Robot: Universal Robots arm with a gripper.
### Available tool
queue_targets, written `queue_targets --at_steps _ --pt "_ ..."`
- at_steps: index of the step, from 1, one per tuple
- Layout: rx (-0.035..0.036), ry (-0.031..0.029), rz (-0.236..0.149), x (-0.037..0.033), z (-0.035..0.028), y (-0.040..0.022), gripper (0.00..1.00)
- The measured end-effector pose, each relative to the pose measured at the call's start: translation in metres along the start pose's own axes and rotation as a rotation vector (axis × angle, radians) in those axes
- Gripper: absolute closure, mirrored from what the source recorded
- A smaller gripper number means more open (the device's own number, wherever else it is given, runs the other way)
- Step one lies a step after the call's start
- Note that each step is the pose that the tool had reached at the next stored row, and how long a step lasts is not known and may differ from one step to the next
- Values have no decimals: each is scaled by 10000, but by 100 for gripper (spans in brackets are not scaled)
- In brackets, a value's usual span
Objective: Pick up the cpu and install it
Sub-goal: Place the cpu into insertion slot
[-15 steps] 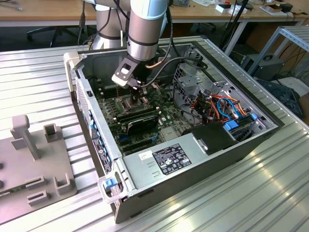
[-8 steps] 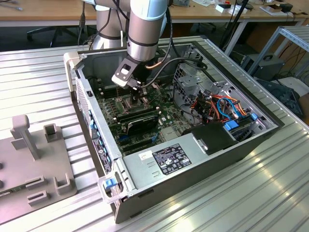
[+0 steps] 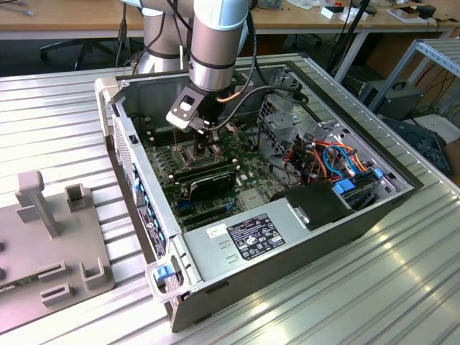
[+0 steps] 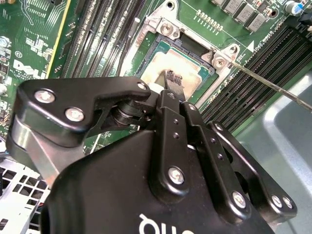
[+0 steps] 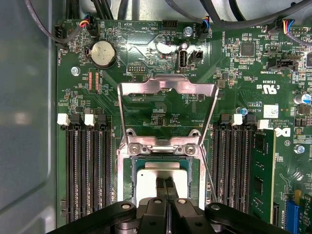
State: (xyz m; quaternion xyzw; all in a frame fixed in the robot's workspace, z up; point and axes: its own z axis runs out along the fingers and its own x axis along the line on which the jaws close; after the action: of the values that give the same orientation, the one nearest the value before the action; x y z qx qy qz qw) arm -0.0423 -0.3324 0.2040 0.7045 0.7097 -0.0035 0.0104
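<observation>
The cpu (image 5: 146,178) was seen lying flat in the socket (image 5: 141,147), whose plate (image 5: 168,84) was hinged open. The gripper (image 5: 165,181) was held over the socket with its fingers pressed together, at or just above the cpu's top. Seating was judged the step in hand, and a flat, square fit within the socket was called for.

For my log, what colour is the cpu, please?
Square metal cpu: silver-grey, best in first wrist view.

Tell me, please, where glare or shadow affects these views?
In the first wrist view, glare whitens the motherboard beside the coin cell; in the second wrist view, the cpu looks washed pale; in the exterior view, the ribbed table shines while the case interior under the arm sits darker.
</observation>
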Motion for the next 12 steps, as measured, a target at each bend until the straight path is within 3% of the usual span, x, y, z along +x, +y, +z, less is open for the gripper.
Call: queue_targets --at_steps 12 --pt "0 5 -2 -1 1 0 89"
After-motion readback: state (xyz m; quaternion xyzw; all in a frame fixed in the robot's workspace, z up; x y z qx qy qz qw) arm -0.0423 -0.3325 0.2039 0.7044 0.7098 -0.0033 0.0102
